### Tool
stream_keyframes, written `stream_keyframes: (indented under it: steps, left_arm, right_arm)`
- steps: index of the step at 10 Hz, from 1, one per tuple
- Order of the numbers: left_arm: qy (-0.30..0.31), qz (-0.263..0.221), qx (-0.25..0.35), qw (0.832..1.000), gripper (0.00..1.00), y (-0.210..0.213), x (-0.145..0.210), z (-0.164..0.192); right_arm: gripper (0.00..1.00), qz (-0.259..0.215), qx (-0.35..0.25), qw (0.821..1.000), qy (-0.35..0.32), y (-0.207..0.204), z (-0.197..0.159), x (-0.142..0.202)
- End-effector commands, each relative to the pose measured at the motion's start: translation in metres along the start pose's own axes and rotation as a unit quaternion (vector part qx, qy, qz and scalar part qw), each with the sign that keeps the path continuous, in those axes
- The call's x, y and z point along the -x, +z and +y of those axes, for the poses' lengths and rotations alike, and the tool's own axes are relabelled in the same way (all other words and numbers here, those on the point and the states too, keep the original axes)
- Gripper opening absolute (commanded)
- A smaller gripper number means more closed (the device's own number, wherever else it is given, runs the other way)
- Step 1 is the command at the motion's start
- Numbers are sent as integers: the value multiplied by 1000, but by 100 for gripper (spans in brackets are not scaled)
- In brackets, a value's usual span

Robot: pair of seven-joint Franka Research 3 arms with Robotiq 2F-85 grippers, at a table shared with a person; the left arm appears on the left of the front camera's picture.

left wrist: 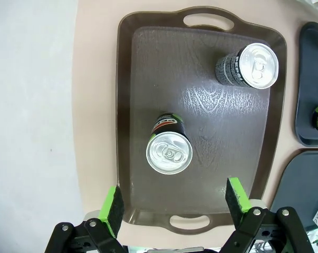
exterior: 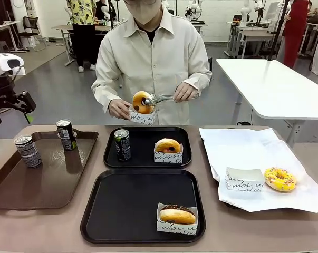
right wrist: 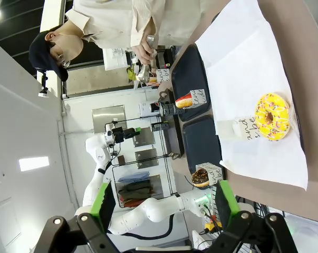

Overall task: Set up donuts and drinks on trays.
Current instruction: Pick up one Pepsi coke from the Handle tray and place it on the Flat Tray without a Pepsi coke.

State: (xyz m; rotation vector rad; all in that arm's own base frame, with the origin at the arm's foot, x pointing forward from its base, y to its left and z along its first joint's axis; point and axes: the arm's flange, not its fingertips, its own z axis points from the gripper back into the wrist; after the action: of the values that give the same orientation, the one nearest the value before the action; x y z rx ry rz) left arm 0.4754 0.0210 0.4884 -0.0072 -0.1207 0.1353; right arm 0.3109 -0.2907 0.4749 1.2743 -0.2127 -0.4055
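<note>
The left hand (left wrist: 174,197) is spread wide, green pads apart, gripping nothing, and looks straight down on a brown tray (left wrist: 201,100). Just ahead of it, roughly centred between the pads, a can (left wrist: 169,151) stands upright, silver top facing up. Its dark side carries red and white marks too small to read. A second can (left wrist: 248,66) stands farther ahead, near the tray's far handle. Its white print cannot be read.

A third can (exterior: 122,144) stands on the far black tray (exterior: 143,134), well off to that hand's side, next to a plain donut (exterior: 167,145) in a sleeve reading "vous". The near black tray (exterior: 127,205) holds a chocolate donut (exterior: 177,213); its sleeve reads "moi".

The right hand (right wrist: 165,197) is also spread and empty, raised above the worktop (exterior: 211,232). Well ahead of it a yellow donut (right wrist: 272,117) with sprinkles lies on white paper (right wrist: 248,68), touching an empty sleeve (right wrist: 240,129) lettered "moi".

Across the worktop a person (exterior: 153,52) grips another donut (exterior: 142,101) in tongs (exterior: 159,98) above a held sleeve.
</note>
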Motion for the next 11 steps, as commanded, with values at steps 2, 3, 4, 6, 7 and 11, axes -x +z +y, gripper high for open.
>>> stream_keyframes:
  steps: [2,3,4,6,7,11]
  left_arm:
    - [0,0,0,1000,100,0,0,0]
    - [-15,9,7,1000,100,-13,-11,-2]
    - [-18,6,20,1000,100,-24,-3,5]
    - [-30,18,19,999,100,-42,-1,7]
    - [-35,23,10,999,100,-51,5,7]
    - [-49,17,14,999,100,-74,3,3]
  right_arm:
    - [100,-1,-9,1000,3,0,1,0]
    - [100,-1,-9,1000,3,0,1,0]
    - [100,-1,-9,1000,3,0,1,0]
    - [100,-1,-9,1000,3,0,1,0]
    - [100,-1,-9,1000,3,0,1,0]
    - [100,-1,-9,1000,3,0,1,0]
